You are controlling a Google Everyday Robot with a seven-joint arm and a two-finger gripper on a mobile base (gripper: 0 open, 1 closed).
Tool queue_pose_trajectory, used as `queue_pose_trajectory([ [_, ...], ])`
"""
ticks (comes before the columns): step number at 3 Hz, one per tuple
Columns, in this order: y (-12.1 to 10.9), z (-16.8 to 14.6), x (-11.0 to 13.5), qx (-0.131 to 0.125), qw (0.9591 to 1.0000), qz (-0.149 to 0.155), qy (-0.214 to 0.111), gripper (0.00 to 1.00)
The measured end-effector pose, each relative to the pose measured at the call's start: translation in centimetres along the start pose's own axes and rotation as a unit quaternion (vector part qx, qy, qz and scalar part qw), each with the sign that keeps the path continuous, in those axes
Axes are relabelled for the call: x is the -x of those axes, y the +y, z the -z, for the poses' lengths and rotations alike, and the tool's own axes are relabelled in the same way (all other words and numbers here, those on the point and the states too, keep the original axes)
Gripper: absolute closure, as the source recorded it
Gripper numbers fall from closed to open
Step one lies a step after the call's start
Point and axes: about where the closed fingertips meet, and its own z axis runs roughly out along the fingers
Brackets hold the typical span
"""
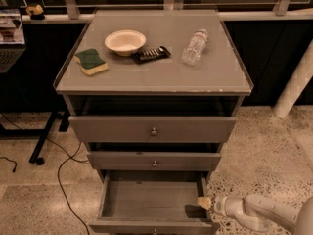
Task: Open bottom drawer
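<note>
Bottom drawer (146, 199) has the gripper (204, 202) at its right wall, near the front corner; whether the gripper is clenched on anything or released I cannot tell. The drawer stands well out at the near foot of the cabinet (146, 80), its grey inside showing. The opening looks essentially done. Next, the arm (259, 212) should back off rightward without nudging the drawer. No writing is readable on the bottle (194, 47) or the dark bar (151, 54).

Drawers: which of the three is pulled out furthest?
The bottom drawer, its grey inside exposed, end effector at its right wall; middle drawer and top drawer barely protrude.
</note>
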Motion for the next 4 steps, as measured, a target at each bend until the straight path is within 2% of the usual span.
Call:
queue_pose_trajectory([
  [1,0.10,0.05,0.13,0.001,1.0000,0.000,-0.002,0.81],
  [4,0.10,0.04,0.13,0.001,1.0000,0.000,-0.002,0.11],
])
